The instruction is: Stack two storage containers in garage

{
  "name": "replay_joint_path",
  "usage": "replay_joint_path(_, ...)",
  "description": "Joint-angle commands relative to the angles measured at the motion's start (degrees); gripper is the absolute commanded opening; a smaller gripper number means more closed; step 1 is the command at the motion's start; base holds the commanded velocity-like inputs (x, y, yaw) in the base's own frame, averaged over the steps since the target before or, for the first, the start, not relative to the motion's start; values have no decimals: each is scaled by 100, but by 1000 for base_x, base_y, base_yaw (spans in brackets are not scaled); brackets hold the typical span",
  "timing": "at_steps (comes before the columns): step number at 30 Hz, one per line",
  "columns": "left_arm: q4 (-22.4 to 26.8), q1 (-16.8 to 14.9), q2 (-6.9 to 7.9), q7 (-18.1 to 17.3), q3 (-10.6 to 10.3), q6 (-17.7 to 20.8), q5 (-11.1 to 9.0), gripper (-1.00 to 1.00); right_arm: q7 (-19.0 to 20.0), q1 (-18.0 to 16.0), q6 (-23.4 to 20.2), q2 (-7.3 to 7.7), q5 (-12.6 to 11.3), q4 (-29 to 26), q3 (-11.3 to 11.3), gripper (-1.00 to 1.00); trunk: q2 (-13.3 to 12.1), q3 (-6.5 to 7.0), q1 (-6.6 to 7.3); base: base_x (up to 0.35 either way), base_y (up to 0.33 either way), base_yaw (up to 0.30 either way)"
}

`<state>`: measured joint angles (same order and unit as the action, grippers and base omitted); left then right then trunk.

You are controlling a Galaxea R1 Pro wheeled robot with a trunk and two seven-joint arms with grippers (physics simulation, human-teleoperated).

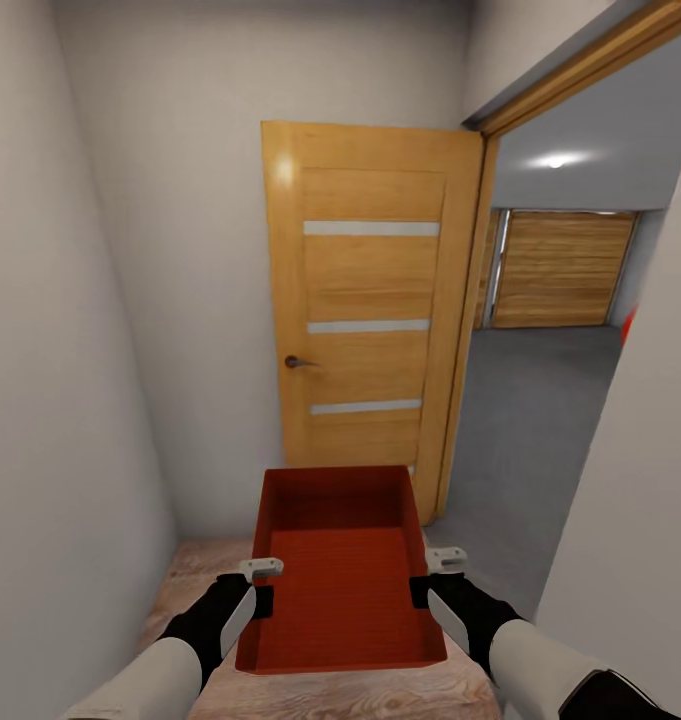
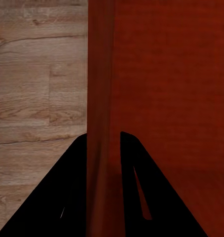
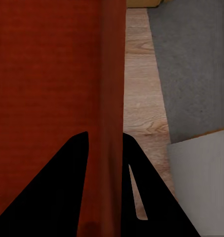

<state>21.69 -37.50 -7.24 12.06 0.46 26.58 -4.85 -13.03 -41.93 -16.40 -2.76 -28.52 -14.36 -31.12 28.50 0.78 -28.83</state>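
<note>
Orange-red open-top storage container (image 1: 342,570)

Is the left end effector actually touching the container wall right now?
Touching. In the left wrist view the left end effector has one finger on each side of the storage container wall, with a gap showing only at the right-hand finger. The head view agrees.

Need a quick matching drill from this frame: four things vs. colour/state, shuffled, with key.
Things:
1. storage container
2. wooden door
3. garage floor
4. left gripper

States:
A. dark grey, seen through the doorway
B. orange-red, held between both arms
C. swung open, four pale strips
D. clamped on a bin wall

Pairs: 1-B, 2-C, 3-A, 4-D
</note>
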Motion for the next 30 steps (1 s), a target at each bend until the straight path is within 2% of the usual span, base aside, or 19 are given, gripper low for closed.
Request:
replay_joint_path(1, -86, 6, 261, 60, -37, 49, 72, -100, -42, -9, 137, 4, 48, -23, -34, -100, 4, -1, -3, 139, 123, -276)
replay_joint_path(8, -86, 6, 264, 60, -37, 47, 72, -100, -42, -9, 137, 4, 48, -23, -34, -100, 4, -1, -3, 160, 146, -218)
replay_joint_path(30, -86, 6, 265, 60, -34, 49, 72, -100, -42, -9, 137, 4, 48, -23, -34, -100, 4, -1, -3, 212, 217, -9)
